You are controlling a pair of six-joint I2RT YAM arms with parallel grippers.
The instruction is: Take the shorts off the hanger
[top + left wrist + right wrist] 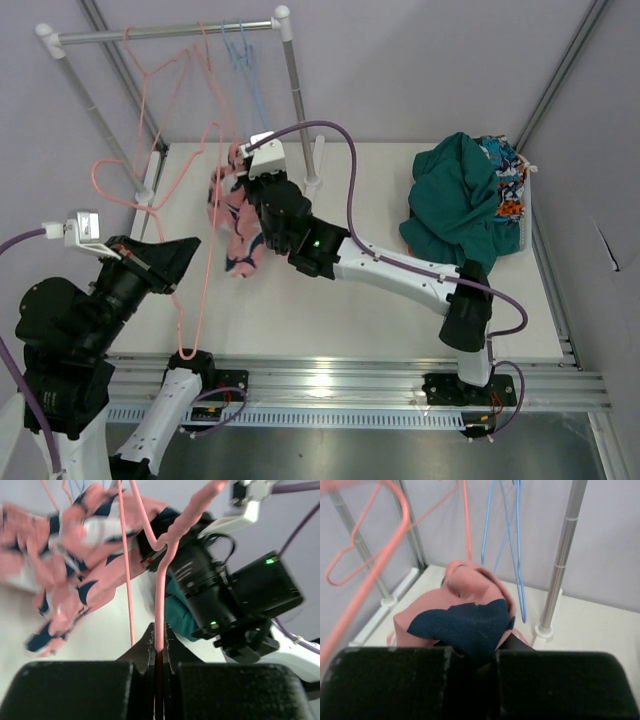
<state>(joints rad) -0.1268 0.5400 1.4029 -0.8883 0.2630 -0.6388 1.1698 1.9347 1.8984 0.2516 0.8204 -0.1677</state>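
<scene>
Left gripper (pixel 159 647) was pinched shut on the pink hanger (pixel 160 595) wire. Right gripper (pixel 487 652) was clamped on the pink shark-print shorts (pixel 465 622), bunched just ahead of its fingers. White table (pixel 330 300) lay below, with the teal shorts pile (pixel 455 200) well off to its right.

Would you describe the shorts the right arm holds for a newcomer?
Find the metal clothes rail, far left. Below it, the right arm's jaws pinch pink cloth shorts with navy-and-white print; the teal-topped heap of shorts lies far right.
</scene>
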